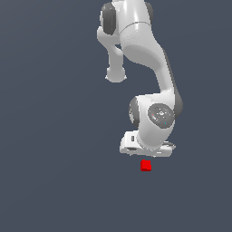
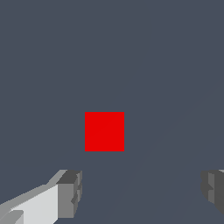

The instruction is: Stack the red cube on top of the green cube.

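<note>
I see my claw [image 2: 140, 192] spread wide, empty; the small plain bright red cube [image 2: 104, 131] sits at its 11 o'clock, uncentred, so closing now risks missing it.

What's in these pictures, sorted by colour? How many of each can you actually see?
Red: 1, the red cube
Green: 0, no green cube shows in either view
White: 1, the robot arm with its gripper, open and above the red cube
Total: 2
</note>
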`<state>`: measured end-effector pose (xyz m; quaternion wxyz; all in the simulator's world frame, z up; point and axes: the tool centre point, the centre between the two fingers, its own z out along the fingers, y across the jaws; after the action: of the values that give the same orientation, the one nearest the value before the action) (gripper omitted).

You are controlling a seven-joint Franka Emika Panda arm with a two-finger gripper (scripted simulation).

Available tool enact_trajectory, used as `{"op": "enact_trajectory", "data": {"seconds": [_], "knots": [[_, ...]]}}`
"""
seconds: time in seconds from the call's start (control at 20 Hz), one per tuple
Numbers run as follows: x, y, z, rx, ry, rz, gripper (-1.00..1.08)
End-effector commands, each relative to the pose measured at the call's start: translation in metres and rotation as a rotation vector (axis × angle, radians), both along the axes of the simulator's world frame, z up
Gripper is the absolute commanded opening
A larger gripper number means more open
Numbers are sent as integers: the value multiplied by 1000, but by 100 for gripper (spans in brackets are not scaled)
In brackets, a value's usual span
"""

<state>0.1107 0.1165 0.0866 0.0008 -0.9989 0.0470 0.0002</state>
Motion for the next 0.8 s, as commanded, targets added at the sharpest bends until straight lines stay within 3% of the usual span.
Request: {"op": "enact_trajectory", "data": {"seconds": [0.0,0.75], "knots": [[8,7,-5,-1,0,-5,100],[28,25,-17,-2,0,-14,100]]}}
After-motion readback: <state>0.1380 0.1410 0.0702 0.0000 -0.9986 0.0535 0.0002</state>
